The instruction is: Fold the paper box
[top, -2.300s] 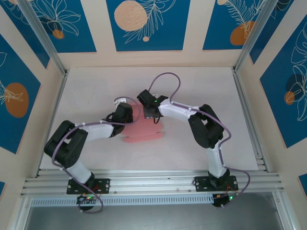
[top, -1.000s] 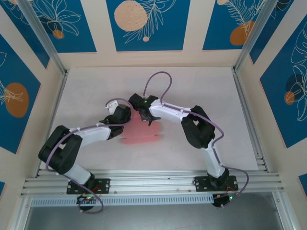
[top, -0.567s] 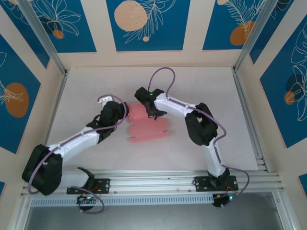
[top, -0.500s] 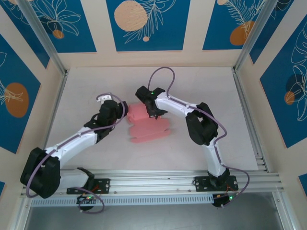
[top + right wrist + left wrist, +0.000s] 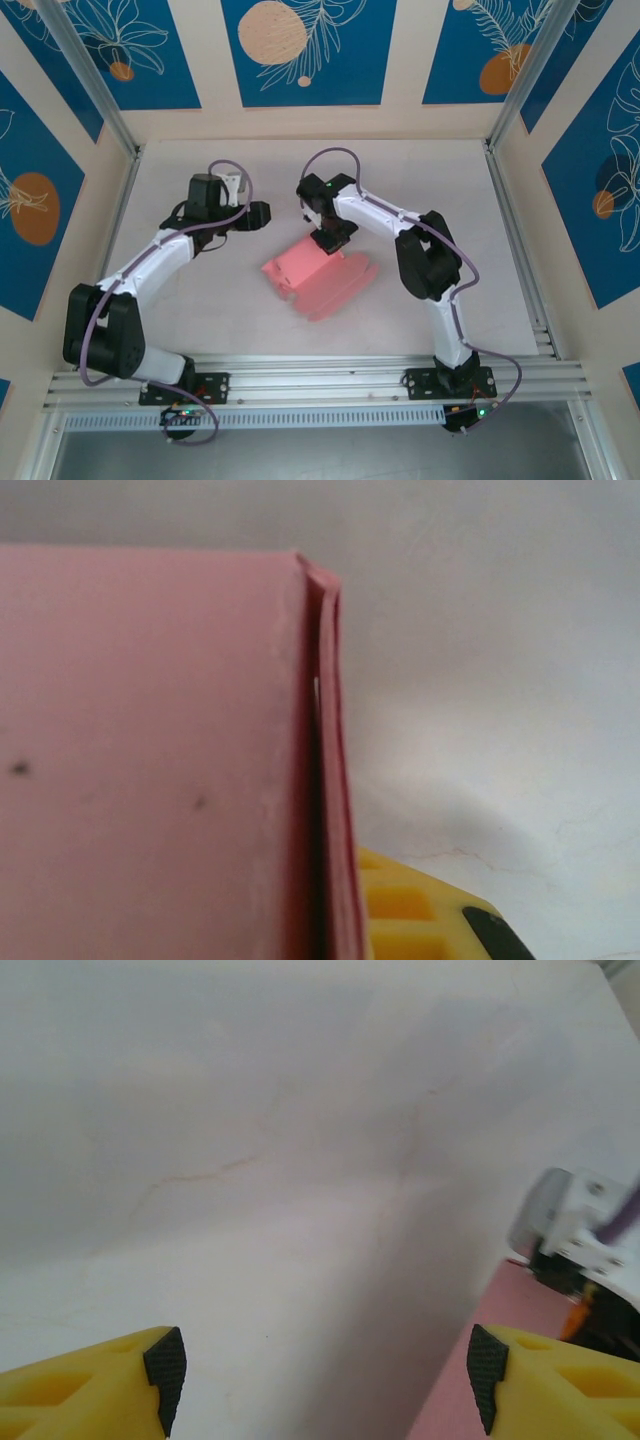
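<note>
Paper box (image 5: 318, 282) near centre of table (image 5: 450, 190): salmon-pink card, partly folded, flaps spread toward near edge. Right gripper (image 5: 331, 241) at box's far edge, jaws pinched tight on doubled card wall; wrist view has layered pink edge against yellow finger (image 5: 400, 912). Left gripper (image 5: 262, 215) left of box, apart from it, jaws wide, nothing between black pads (image 5: 165, 1365); bare tabletop beneath.

Salmon-pink paper box (image 5: 318, 280) on the table (image 5: 450, 200), right gripper (image 5: 331, 243) at its far edge, left gripper (image 5: 262, 215) well apart.
</note>
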